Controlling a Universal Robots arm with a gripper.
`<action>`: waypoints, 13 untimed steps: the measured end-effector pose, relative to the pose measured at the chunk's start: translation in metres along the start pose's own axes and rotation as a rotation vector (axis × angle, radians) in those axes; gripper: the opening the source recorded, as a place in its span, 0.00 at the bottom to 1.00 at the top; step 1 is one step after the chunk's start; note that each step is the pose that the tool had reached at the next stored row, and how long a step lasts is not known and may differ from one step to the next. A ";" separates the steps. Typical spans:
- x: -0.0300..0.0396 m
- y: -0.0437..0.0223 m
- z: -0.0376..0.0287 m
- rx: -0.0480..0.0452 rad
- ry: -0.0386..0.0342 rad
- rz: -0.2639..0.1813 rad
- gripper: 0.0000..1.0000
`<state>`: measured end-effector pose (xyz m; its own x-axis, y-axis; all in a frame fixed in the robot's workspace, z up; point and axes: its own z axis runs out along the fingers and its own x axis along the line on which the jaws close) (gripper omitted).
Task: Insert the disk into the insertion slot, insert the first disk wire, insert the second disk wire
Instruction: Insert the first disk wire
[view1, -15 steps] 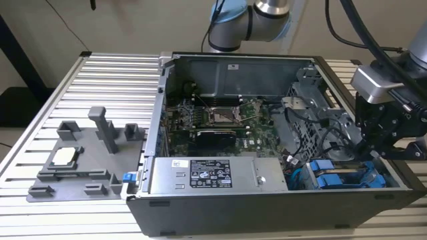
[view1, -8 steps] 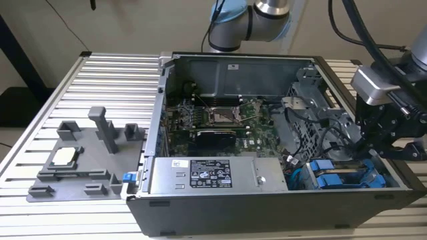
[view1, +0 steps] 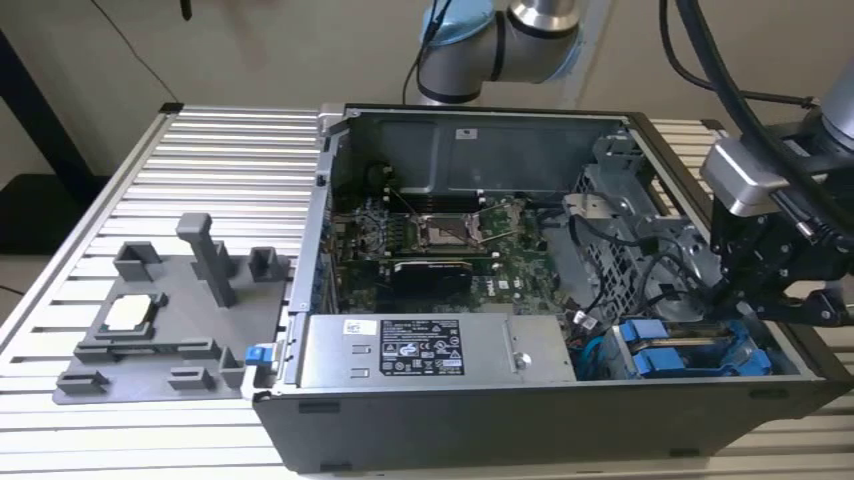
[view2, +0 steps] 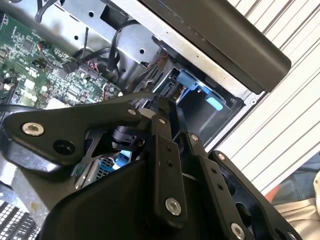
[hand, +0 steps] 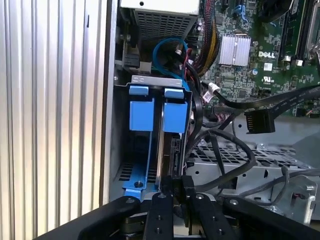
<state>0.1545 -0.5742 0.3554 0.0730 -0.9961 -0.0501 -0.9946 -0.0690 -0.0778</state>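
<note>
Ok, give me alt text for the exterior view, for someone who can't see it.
A robot arm's claw hangs by two blue disk carriers in the corner of an open computer case, at the exterior view's right. The case sits on a ribbed metal table beside a grey fixture.

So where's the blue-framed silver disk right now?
The blue-framed silver disk sits inside the black computer case at the exterior view's lower right, between the grey power-supply box and the black gripper.
</note>
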 end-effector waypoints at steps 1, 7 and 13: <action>0.0001 -0.0005 0.0009 -0.0003 0.0000 0.000 0.19; 0.0002 -0.0009 0.0020 -0.0007 0.0001 0.000 0.19; -0.0001 -0.0007 0.0061 -0.0006 0.0003 0.003 0.19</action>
<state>0.1556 -0.5737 0.3493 0.0704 -0.9963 -0.0500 -0.9948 -0.0664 -0.0770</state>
